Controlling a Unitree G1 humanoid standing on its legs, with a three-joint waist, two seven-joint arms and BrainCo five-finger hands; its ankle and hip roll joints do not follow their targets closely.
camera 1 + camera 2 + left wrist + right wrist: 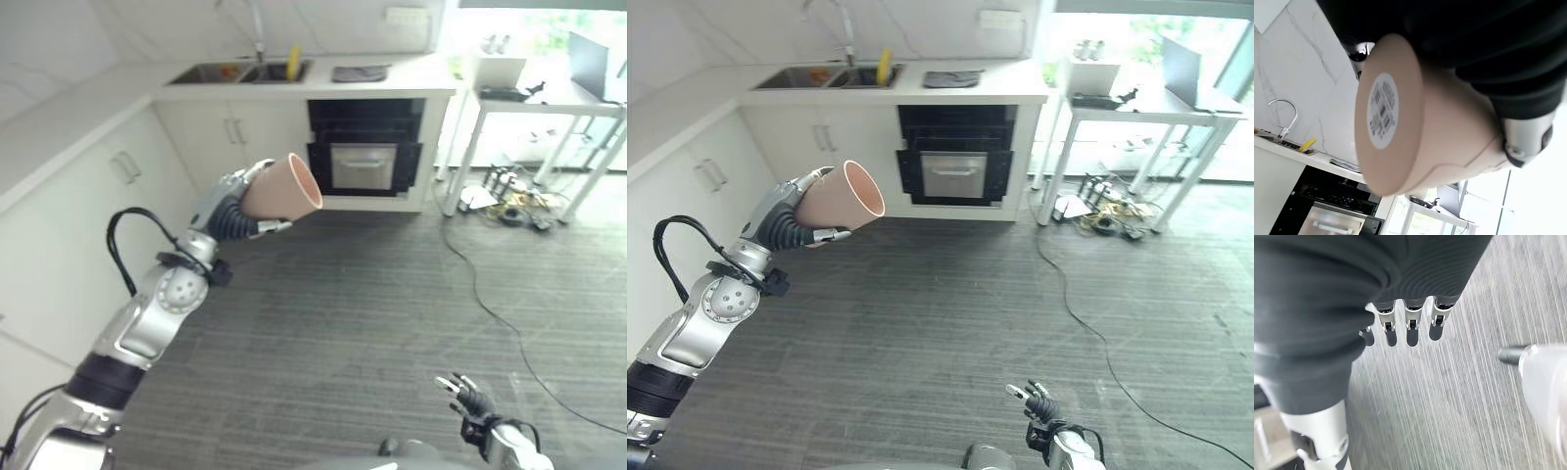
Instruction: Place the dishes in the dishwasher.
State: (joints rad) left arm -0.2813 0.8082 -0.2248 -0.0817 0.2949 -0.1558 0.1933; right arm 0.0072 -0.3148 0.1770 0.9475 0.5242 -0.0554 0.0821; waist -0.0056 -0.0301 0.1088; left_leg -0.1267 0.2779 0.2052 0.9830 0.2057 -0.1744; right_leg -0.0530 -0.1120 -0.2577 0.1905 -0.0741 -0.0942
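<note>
Grey wood-grain floor [372,323] took up most of the kitchen, with white cabinets [230,132] along the far wall under a pale table [392,76] that carried a double sink [240,71]. A dark built-in appliance [364,147] sat beneath that table, black-framed with a silver front panel; whether it was the dishwasher could not be told, and it looked open. A white side table [549,103] stood further right by the windows.

Judging by this, the task was at an early stage: one dish was in hand and well apart from the appliance, so the rest of the carry and the loading were left.

The left hand [227,208] was raised above the floor, fingers curled round a cup [282,188]. The cup was a pale pink-beige tapered tumbler, plain and matte, held on its side with the mouth toward the appliance; the left wrist view showed a round barcode sticker [1382,110] on its base. The right hand [462,394] hung low, fingers relaxed and holding nothing.
</note>
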